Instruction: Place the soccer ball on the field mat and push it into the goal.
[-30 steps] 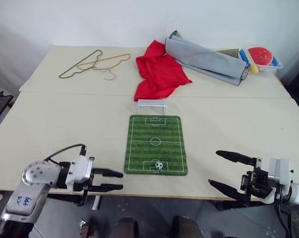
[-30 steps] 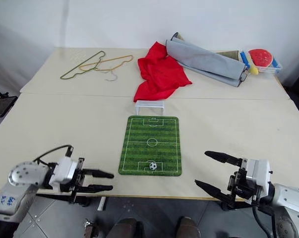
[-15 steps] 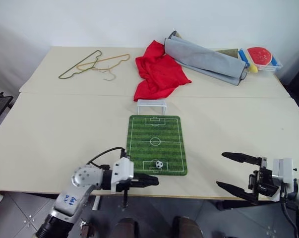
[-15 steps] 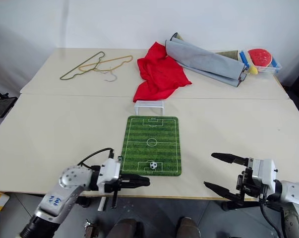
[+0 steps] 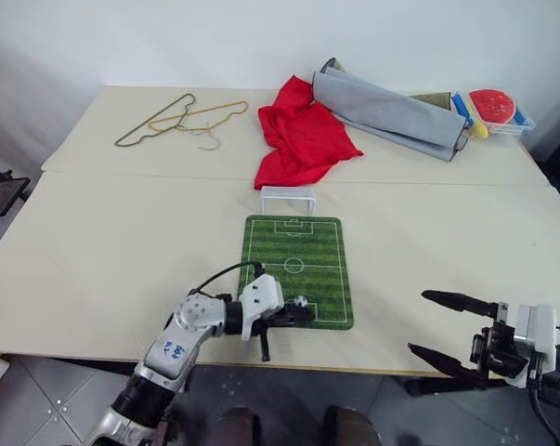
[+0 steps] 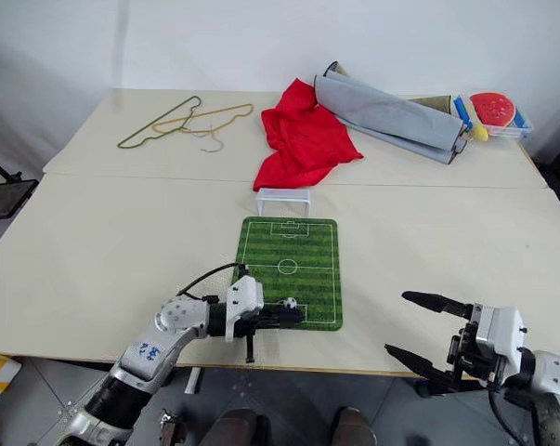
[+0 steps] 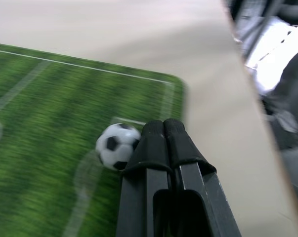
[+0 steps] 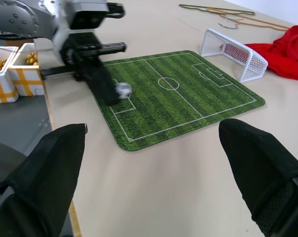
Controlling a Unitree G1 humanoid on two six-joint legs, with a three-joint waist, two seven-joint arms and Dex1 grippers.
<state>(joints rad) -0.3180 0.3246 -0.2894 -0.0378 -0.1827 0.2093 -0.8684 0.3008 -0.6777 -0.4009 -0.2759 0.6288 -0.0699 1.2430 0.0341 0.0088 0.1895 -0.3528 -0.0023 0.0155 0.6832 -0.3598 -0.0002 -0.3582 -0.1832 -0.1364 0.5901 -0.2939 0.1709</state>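
From the head views, a flat green mat printed with white pitch lines (image 5: 296, 270) lies on the pale bench (image 5: 103, 251), and a small white wire-frame goal (image 5: 287, 198) stands just beyond its far edge. A tiny white ball with black patches (image 5: 301, 301) sits on the mat's near end, in the printed goal box. The left claw (image 5: 305, 316) reaches in from the left, its black fingers pressed together, tips right at the ball. The right claw (image 5: 435, 325) hangs off the bench's near right edge, fingers spread, empty. A red cloth (image 5: 303, 141) lies behind the goal.

In the left wrist view, the closed fingertips (image 7: 163, 136) touch the ball's side.

In the right wrist view, the two wide-apart fingers (image 8: 45, 168) frame the mat and goal.
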